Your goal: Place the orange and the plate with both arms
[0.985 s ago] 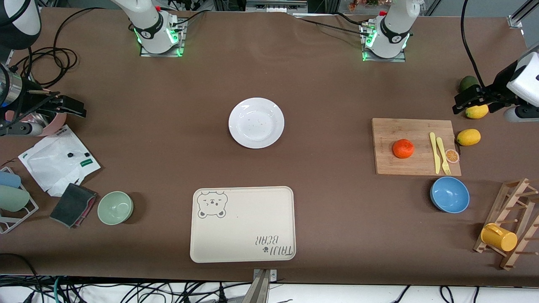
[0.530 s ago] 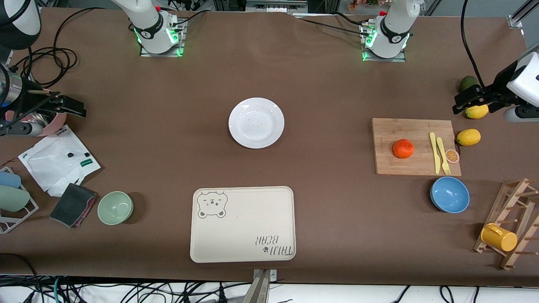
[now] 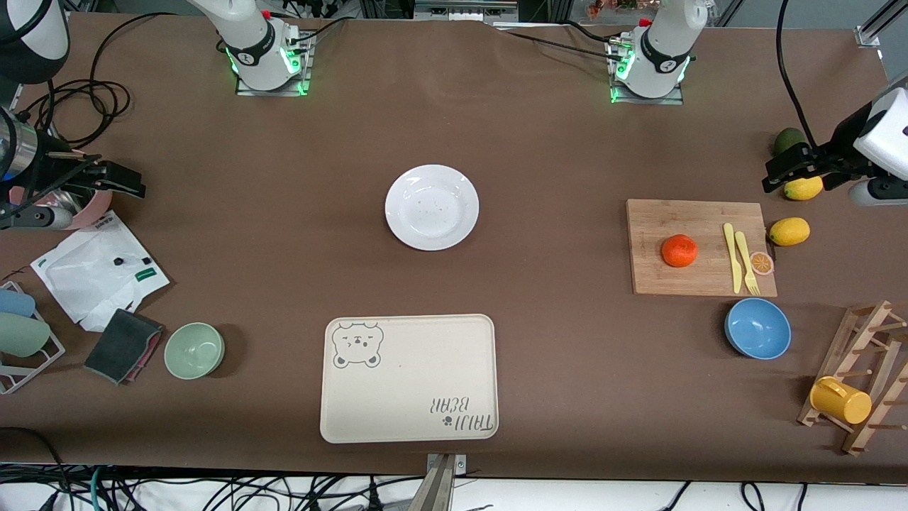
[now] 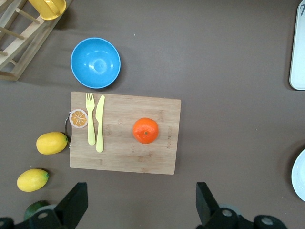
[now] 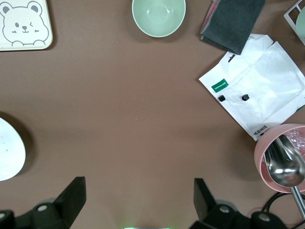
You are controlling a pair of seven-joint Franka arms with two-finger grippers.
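Note:
The orange [image 3: 679, 250] sits on a wooden cutting board [image 3: 709, 216] toward the left arm's end of the table. The white plate [image 3: 432, 207] lies empty at the table's middle. My left gripper [image 3: 777, 170] hangs open and empty in the air over the lemons at its end of the table. In the left wrist view the orange [image 4: 145, 130] lies on the board below the open gripper [image 4: 141, 202], and the plate's edge [image 4: 300, 176] shows. My right gripper [image 3: 131, 181] hangs open and empty over the right arm's end. The right wrist view shows the gripper [image 5: 138, 195] and part of the plate [image 5: 9, 150].
A cream bear tray [image 3: 409, 378] lies nearer the front camera than the plate. A yellow knife and fork [image 3: 738, 255] and an orange slice [image 3: 761, 263] lie on the board. Two lemons [image 3: 789, 231], a blue bowl [image 3: 757, 328], a green bowl [image 3: 194, 350], a pink bowl [image 5: 281, 157] and a wooden rack [image 3: 862, 376] stand about.

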